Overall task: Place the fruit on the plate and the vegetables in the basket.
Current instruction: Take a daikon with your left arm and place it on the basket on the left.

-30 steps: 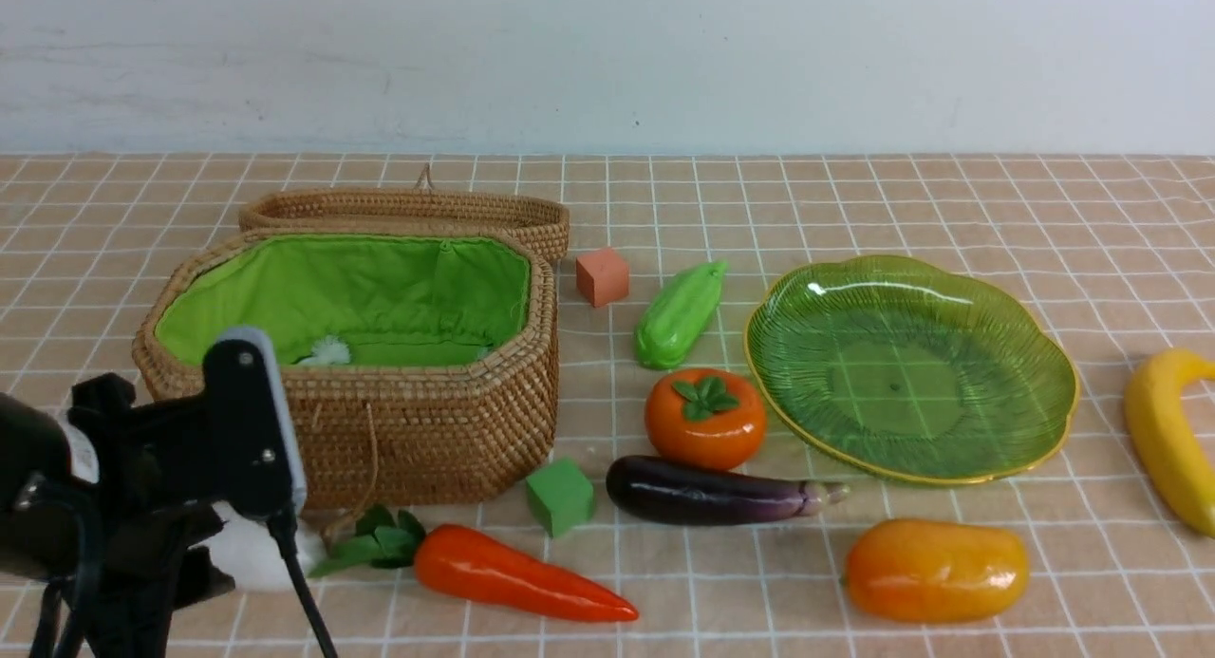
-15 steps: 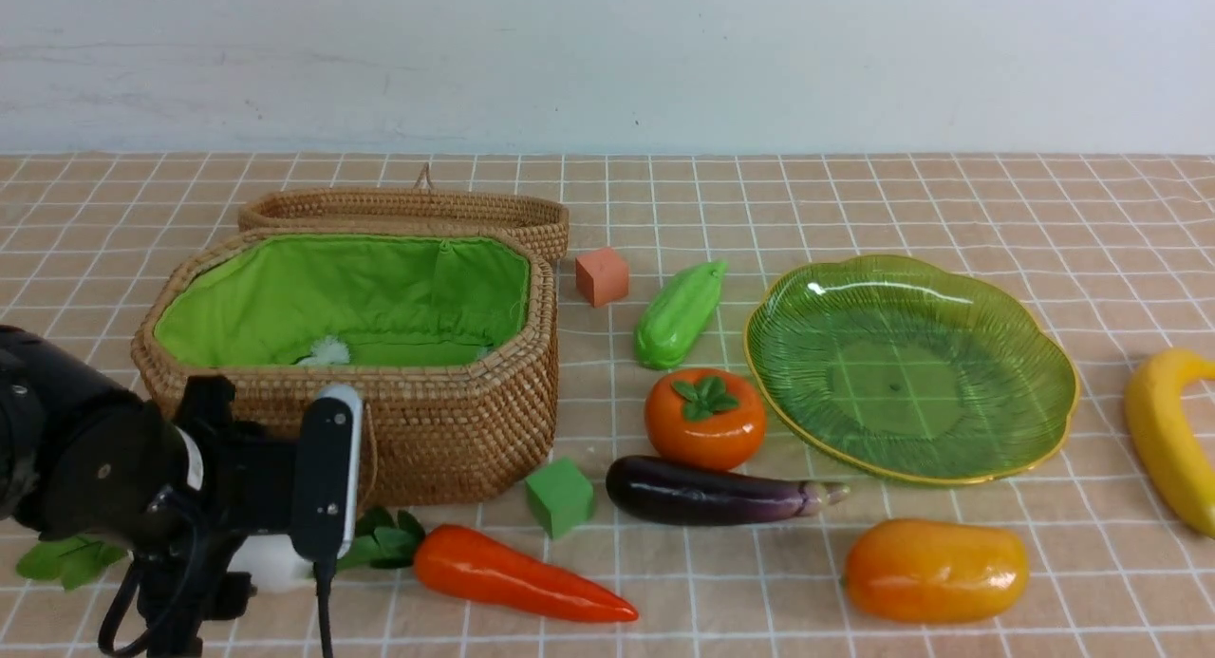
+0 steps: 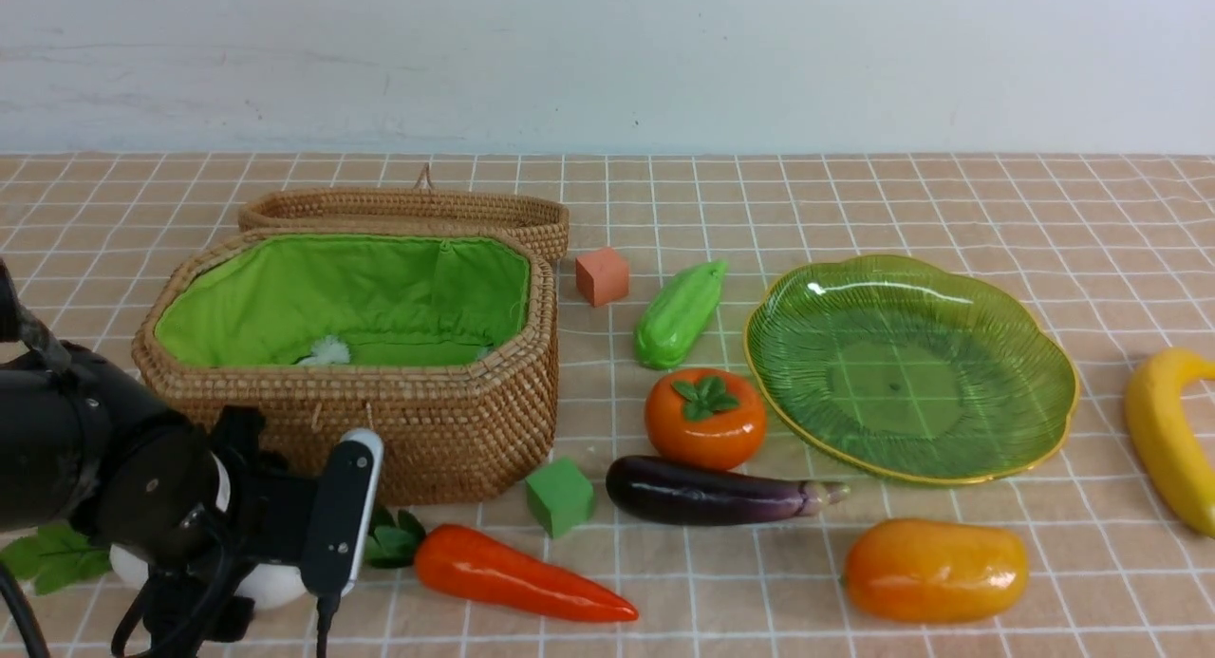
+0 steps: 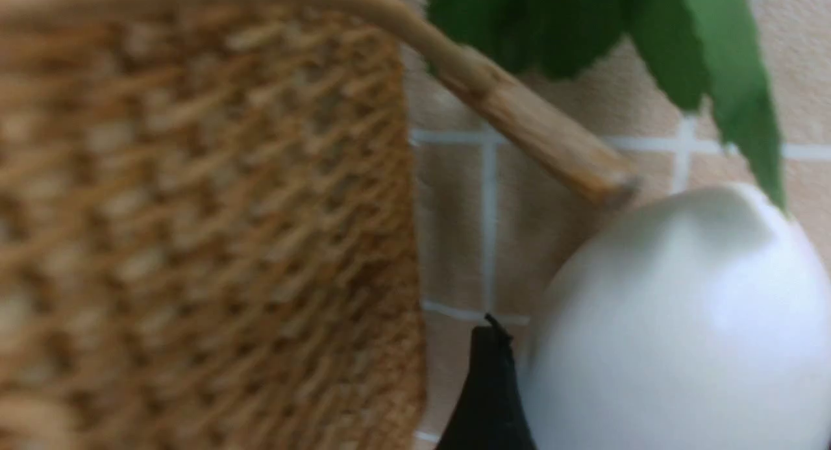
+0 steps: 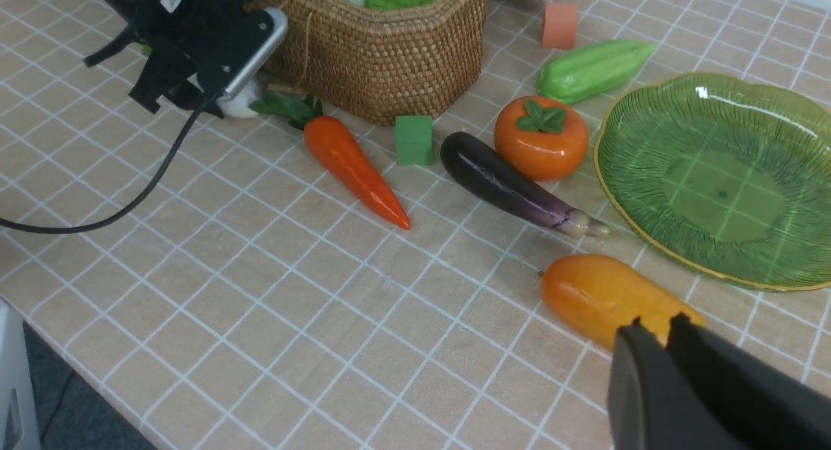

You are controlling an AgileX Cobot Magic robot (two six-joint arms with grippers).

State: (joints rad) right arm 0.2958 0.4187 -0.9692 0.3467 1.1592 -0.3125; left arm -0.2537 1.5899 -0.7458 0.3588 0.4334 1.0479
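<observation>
Lower than a second ago, the left gripper (image 3: 204, 601) now sits before the basket's (image 3: 456, 430) near wall, over the radish (image 3: 271, 587) lying there. In the left wrist view its jaws stand wide, one finger (image 4: 487, 391) just beside the radish; I judge no squeeze yet. Smooth, rounded and probably light, it may slip: grip across the white body, not the leaves. In the right wrist view the right gripper (image 5: 657, 326), pinched together and empty, hovers well away from the basket.
</observation>
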